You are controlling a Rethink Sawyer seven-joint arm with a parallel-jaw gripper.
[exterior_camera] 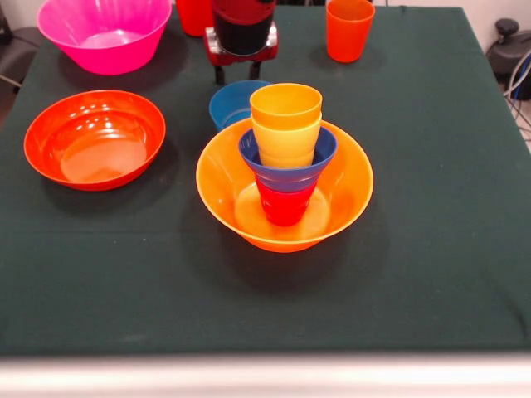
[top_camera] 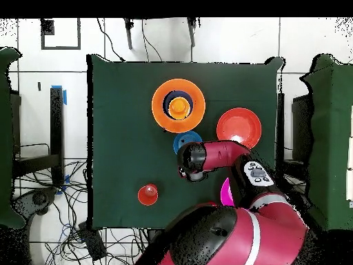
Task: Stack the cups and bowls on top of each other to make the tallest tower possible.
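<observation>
The tower (exterior_camera: 284, 178) stands near the middle of the counter (exterior_camera: 431, 249): a wide yellow-orange bowl (exterior_camera: 344, 195) as base, a red cup (exterior_camera: 284, 203) upright in it, a small dark blue bowl (exterior_camera: 319, 153) seated on that cup, and two yellowish cups (exterior_camera: 285, 124) nested in the blue bowl. The tool (exterior_camera: 241, 70) hangs just behind the light blue bowl (exterior_camera: 226, 104), which sits close behind the tower. Only two dark finger stubs show under the red wrist, but they are wide apart with nothing between them.

The likely step is picking the light blue bowl for the top. To do it well, the tool should take the bowl by the rim on the side away from the tower, lift straight up until it is clear of the top cup, then travel across and lower it centred. The stack rests on one narrow cup, so any sideways nudge could tip it.

The front view shows the layers, plus an orange cup (exterior_camera: 348, 29), a pink bowl (exterior_camera: 104, 33), and an orange-red bowl (exterior_camera: 94, 139) all well apart. The overhead view shows how well the layers are centred; there the arm (top_camera: 220, 155) covers most of the pink bowl and part of the light blue one.
</observation>
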